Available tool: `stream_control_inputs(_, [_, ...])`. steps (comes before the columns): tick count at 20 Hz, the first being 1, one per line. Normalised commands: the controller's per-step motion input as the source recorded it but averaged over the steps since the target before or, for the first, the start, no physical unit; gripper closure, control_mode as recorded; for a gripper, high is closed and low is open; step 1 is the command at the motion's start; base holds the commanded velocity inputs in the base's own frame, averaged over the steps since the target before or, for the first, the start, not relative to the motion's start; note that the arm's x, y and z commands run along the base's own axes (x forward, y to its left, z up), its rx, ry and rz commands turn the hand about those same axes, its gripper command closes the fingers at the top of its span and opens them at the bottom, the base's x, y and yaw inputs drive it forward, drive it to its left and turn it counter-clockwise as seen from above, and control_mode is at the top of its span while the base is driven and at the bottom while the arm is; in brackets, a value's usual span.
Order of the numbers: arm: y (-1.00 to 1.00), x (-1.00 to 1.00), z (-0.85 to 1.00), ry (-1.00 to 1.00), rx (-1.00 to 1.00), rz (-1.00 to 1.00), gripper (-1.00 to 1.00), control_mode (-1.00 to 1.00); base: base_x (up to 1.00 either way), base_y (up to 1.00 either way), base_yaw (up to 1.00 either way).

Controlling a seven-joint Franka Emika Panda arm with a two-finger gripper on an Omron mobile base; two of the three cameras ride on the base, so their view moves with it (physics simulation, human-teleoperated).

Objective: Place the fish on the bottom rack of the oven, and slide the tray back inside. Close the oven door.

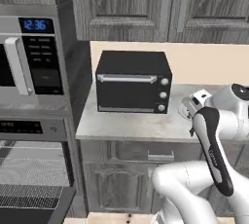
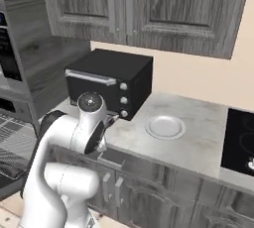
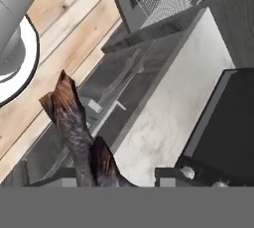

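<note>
Holding the fish [image 3: 74,123] between widely spread jaws, the gripper [image 3: 116,175] hangs above the table's [image 1: 131,123] near edge, tail fin pointing out over the wooden floor [image 3: 59,28]. The fish looks light, slim and probably slick, so a pinch across the thick middle of its body should serve better than one at the tail. Far left, the oven [image 1: 29,169] stands open, its bottom rack [image 1: 29,196] pulled out over the lowered oven door [image 1: 34,215]. Rightward sit a black toaster oven [image 1: 132,82] and a white plate [image 2: 165,126].
</note>
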Motion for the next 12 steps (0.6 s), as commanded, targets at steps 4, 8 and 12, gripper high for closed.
stream_control_inputs(4, [0.00, 0.00, 0.00, 0.00, 0.00, 0.00, 1.00, 1.00, 0.00, 0.91, 0.70])
stream_control_inputs(8, [0.00, 0.00, 0.00, 0.00, 0.00, 0.00, 1.00, 1.00, 0.10, 0.84, 0.61])
stream_control_inputs(12, [0.00, 0.00, 0.00, 0.00, 0.00, 0.00, 1.00, 1.00, 0.03, 0.43, 0.41])
